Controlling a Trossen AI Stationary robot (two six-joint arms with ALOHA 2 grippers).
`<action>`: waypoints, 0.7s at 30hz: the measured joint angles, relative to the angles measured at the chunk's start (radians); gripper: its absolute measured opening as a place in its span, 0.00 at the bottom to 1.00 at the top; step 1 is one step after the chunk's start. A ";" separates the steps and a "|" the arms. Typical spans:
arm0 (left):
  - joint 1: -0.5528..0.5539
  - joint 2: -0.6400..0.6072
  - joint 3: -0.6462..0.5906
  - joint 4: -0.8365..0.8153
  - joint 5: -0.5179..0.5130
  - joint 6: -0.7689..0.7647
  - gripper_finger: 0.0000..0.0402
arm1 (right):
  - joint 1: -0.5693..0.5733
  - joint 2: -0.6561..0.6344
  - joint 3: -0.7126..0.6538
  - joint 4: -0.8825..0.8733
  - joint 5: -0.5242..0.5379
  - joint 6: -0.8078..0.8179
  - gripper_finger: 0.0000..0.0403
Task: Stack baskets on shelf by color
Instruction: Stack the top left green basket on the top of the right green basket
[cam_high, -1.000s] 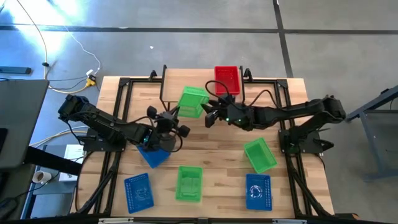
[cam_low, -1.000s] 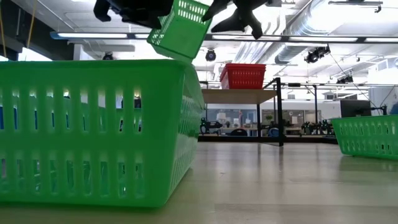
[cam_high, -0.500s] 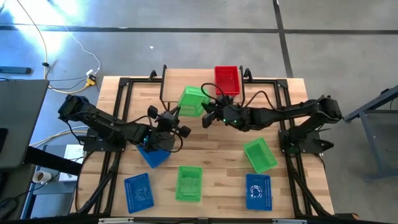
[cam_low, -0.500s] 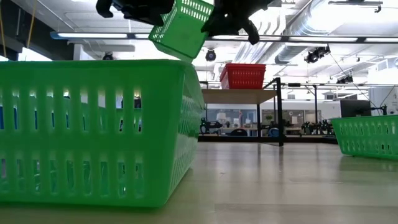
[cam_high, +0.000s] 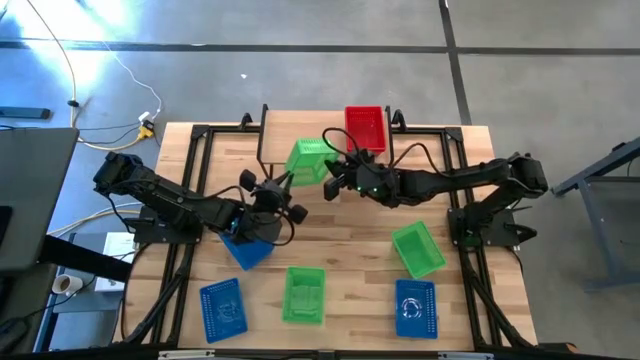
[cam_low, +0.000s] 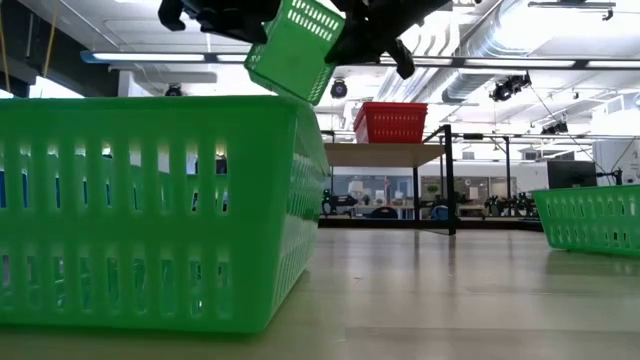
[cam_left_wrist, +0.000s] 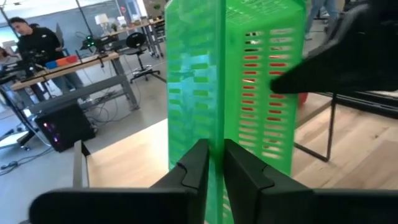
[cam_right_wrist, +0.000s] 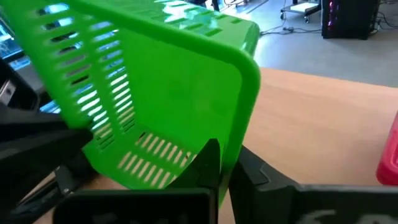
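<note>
A green basket (cam_high: 308, 160) hangs tilted in the air just in front of the shelf (cam_high: 285, 125), between my two arms. My left gripper (cam_high: 283, 181) is shut on it from the table's left, and my right gripper (cam_high: 329, 182) is shut on it from the right. In the low view the basket (cam_low: 292, 48) shows high up between both hands. A red basket (cam_high: 364, 128) stands by its base on the right end of the shelf's plank. My left gripper pinches a thin wall of the green basket (cam_left_wrist: 216, 134), seen edge-on, between its two fingers. The fingers lie about level and come from the table's left. The basket is lifted clear of the table and tilted. My right gripper pinches the basket's edge (cam_right_wrist: 231, 140) below a rounded corner, between its two fingers. The fingers slant slightly down and come from the table's right. The basket is clear of the table, tilted, with my left hand on its other side.
On the table lie a blue basket (cam_high: 245, 248) under my left arm, a blue one (cam_high: 222, 308), a green one (cam_high: 303, 295), a tilted green one (cam_high: 418, 250) and a blue one (cam_high: 416, 308). The green one (cam_low: 150, 210) fills the low view's left.
My right gripper has moved a little toward the table's left, up to the green basket, and has shut on its edge; a second ago its fingers stood spread open. The basket has stayed aloft in my left gripper.
</note>
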 joint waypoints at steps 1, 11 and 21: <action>0.000 0.000 0.000 0.000 0.003 0.008 0.11 | 0.000 0.000 0.000 0.000 0.000 0.001 0.01; -0.010 0.000 0.000 0.000 0.128 0.055 0.28 | 0.002 -0.002 -0.001 -0.022 0.016 -0.007 0.00; -0.066 -0.057 -0.001 0.001 0.131 0.133 0.40 | 0.002 -0.029 -0.001 -0.135 0.037 -0.001 0.00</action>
